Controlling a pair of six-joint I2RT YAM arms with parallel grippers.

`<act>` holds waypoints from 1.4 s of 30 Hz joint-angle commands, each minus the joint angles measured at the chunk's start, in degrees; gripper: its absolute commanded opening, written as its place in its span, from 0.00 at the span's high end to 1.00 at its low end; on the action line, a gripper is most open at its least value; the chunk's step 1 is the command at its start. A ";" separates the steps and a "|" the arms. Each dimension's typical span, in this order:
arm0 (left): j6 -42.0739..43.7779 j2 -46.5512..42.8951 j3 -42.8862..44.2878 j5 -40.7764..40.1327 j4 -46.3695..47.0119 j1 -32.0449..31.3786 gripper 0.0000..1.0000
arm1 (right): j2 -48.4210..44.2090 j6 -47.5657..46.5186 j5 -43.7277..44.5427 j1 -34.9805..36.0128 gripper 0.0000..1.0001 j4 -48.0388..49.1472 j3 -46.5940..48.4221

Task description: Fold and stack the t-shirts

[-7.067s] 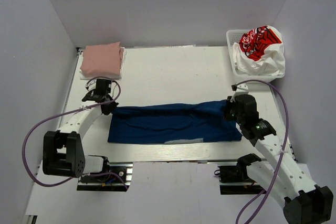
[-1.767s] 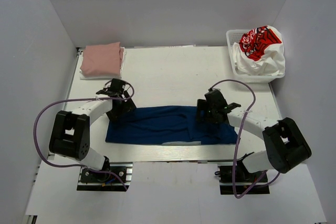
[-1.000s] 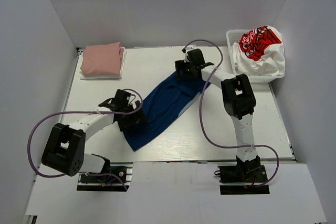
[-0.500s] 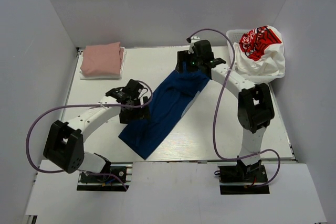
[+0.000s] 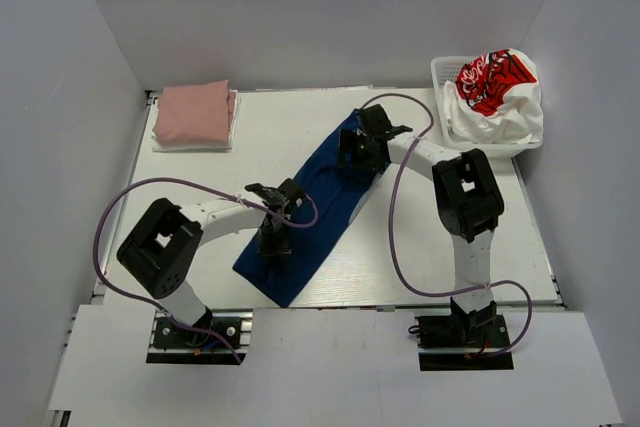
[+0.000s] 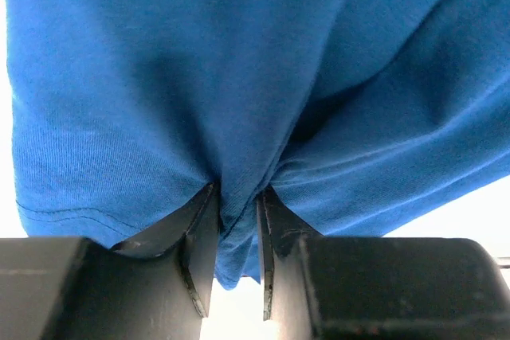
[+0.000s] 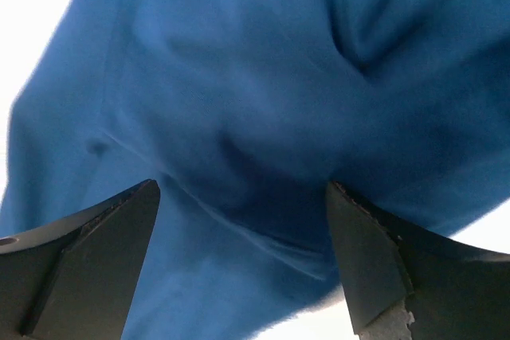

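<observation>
The navy blue t-shirt (image 5: pixel 322 195) lies folded into a long strip, running diagonally from the table's middle back to its near left. My left gripper (image 5: pixel 274 244) sits on the strip's near half. In the left wrist view the left gripper (image 6: pixel 237 197) is shut on a pinched fold of the navy t-shirt (image 6: pixel 159 77). My right gripper (image 5: pixel 352 159) hovers over the strip's far end. In the right wrist view the right gripper (image 7: pixel 241 189) stands wide open above the cloth (image 7: pixel 239 77), holding nothing. A folded dusty-pink t-shirt (image 5: pixel 192 114) rests at the back left.
A white lattice basket (image 5: pixel 441 82) at the back right holds crumpled white t-shirts with red graphics (image 5: pixel 497 87). Purple cables loop from both arms over the table. White walls close in the left, back and right sides.
The left gripper moved right onto the strip's near half and closed on a fold. The right gripper came slightly nearer over the far end and opened. The strip shifted a little rightward.
</observation>
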 commanded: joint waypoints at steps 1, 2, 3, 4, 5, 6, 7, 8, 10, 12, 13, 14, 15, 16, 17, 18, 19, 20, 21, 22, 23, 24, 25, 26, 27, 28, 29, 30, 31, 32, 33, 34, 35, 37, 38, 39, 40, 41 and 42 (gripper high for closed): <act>-1.92 4.74 -0.16 3.96 3.39 -4.12 0.66 | 4.99 2.09 0.68 0.11 0.10 -4.64 6.99; -1.92 5.44 0.46 4.75 3.39 -4.92 0.66 | 7.27 2.27 0.42 -0.06 0.10 -5.52 8.04; -1.92 6.58 0.46 5.62 2.78 -5.62 0.66 | 9.64 2.27 0.33 -0.07 0.10 -6.14 10.84; -2.44 7.20 1.07 6.24 2.77 -7.20 0.65 | 11.66 2.27 -0.11 -0.24 0.10 -6.75 11.91; -2.45 7.73 2.21 6.94 2.77 -8.00 0.65 | 12.73 2.18 -0.72 -0.42 0.10 -7.19 14.18; -2.45 8.34 2.92 8.08 2.77 -8.79 0.63 | 15.26 2.09 -0.73 -0.07 0.10 -7.81 16.82; -2.45 9.83 4.66 8.09 2.77 -10.71 0.60 | 17.38 1.83 -1.25 -0.24 0.10 -8.16 19.98; -2.45 10.54 5.72 8.62 2.77 -11.60 0.58 | 18.70 1.31 -1.25 -0.24 0.10 -8.60 22.09; -1.75 12.29 7.92 8.62 2.77 -13.27 0.52 | 25.08 0.16 -1.34 -0.68 0.10 -12.00 32.37; -0.17 14.32 11.00 10.81 3.30 -15.55 0.42 | 31.41 -1.94 -3.10 -1.29 0.10 -14.91 40.99; 0.36 14.32 12.58 11.60 5.04 -16.26 0.37 | 32.59 -2.82 -5.27 -1.82 0.10 -15.80 45.45; 0.36 15.11 13.37 13.09 5.58 -17.57 0.31 | 33.39 -3.09 -5.82 -1.91 0.10 -15.72 47.41; 1.06 15.81 14.08 13.10 6.11 -18.28 0.26 | 34.09 -3.44 -6.43 -2.09 0.10 -14.50 47.52; 1.07 15.82 15.74 13.10 6.11 -18.98 0.22 | 33.75 -4.23 -8.79 -3.04 0.10 -13.36 46.99; 1.59 16.34 16.63 11.80 5.59 -20.21 0.16 | 32.88 -4.76 -9.59 -3.23 0.10 -10.39 45.68; 1.60 16.34 17.42 10.74 5.58 -20.74 0.14 | 32.43 -5.20 -10.21 -3.58 0.10 -10.01 45.50; 1.60 16.34 19.17 9.69 4.63 -20.75 0.12 | 31.38 -6.51 -11.61 -4.10 0.10 -9.66 45.41; 1.60 16.34 19.97 7.41 3.57 -21.53 0.12 | 29.98 -7.30 -12.23 -4.54 0.10 -9.14 45.58; 1.07 15.82 20.76 6.26 3.56 -21.54 0.10 | 29.10 -8.70 -12.76 -4.63 0.10 -9.13 45.93; 1.07 15.30 22.16 5.12 3.04 -22.15 0.09 | 26.04 -10.37 -13.20 -4.29 0.10 -9.13 45.85; 1.07 13.81 22.78 3.10 3.04 -22.15 0.05 | 25.05 -11.52 -13.38 -4.11 0.10 -8.61 46.19; 1.07 13.01 24.00 2.13 3.04 -22.15 0.02 | 23.74 -12.83 -12.86 -3.93 0.10 -8.52 46.37; 1.07 12.22 24.02 1.25 3.04 -22.15 0.00 | 21.29 -13.11 -12.77 -3.93 0.10 -8.43 46.46; 1.07 11.17 24.02 -0.59 3.04 -22.15 0.00 | 18.92 -14.24 -12.94 -3.76 0.10 -8.43 46.38; 0.55 8.81 24.02 -1.56 2.51 -22.15 0.00 | 17.59 -14.43 -13.64 -3.76 0.10 -8.60 45.42; -0.59 7.39 23.15 -3.92 2.51 -22.15 0.00 | 14.70 -14.78 -14.60 -3.76 0.10 -8.52 43.06; -1.82 5.99 22.18 -5.25 1.81 -22.15 0.00 | 11.19 -16.70 -15.13 -3.50 0.10 -7.64 41.38; -3.31 4.49 19.65 -5.96 1.81 -21.37 0.00 | 7.16 -17.41 -15.23 -3.23 0.10 -5.11 35.80; -5.59 1.17 17.97 -6.49 1.28 -20.84 0.00 | 5.29 -18.11 -14.97 -2.97 0.10 -3.52 29.30; -6.74 -0.86 16.13 -7.63 1.28 -20.84 0.00 | 3.09 -19.25 -14.79 -2.62 0.10 -1.94 26.19; -8.15 -2.62 13.41 -9.03 0.58 -20.84 0.00 | -2.67 -19.35 -14.18 -2.27 0.10 1.30 20.16; -9.29 -4.38 12.25 -10.87 -0.12 -20.84 0.00 | -4.56 -19.44 -12.95 -2.00 0.10 1.76 15.05; -11.57 -8.49 11.11 -11.59 -0.65 -20.84 0.00 | -6.40 -19.00 -11.90 -1.48 0.10 2.90 12.47; -16.21 -14.55 5.15 -14.04 -2.40 -20.23 0.00 | -15.01 -14.80 -9.87 -0.25 0.10 5.79 -3.89; -18.07 -14.59 5.12 -14.58 -3.46 -20.22 0.00 | -19.38 -14.78 -9.87 -0.24 0.10 8.25 -7.12; -19.75 -17.46 2.16 -14.58 -4.43 -19.35 0.00 | -22.73 -9.21 -8.82 0.37 0.10 8.97 -13.07; -21.07 -18.62 0.74 -14.58 -5.04 -17.95 0.00 | -25.55 -7.59 -8.64 0.55 0.10 6.97 -17.48; -21.08 -19.42 -0.49 -13.02 -5.05 -17.06 0.00 | -26.54 -6.79 -9.33 0.81 0.10 5.91 -19.70; -21.08 -20.47 -2.94 -11.26 -4.18 -16.45 0.00 | -28.98 -3.65 -8.73 1.94 0.10 4.94 -26.42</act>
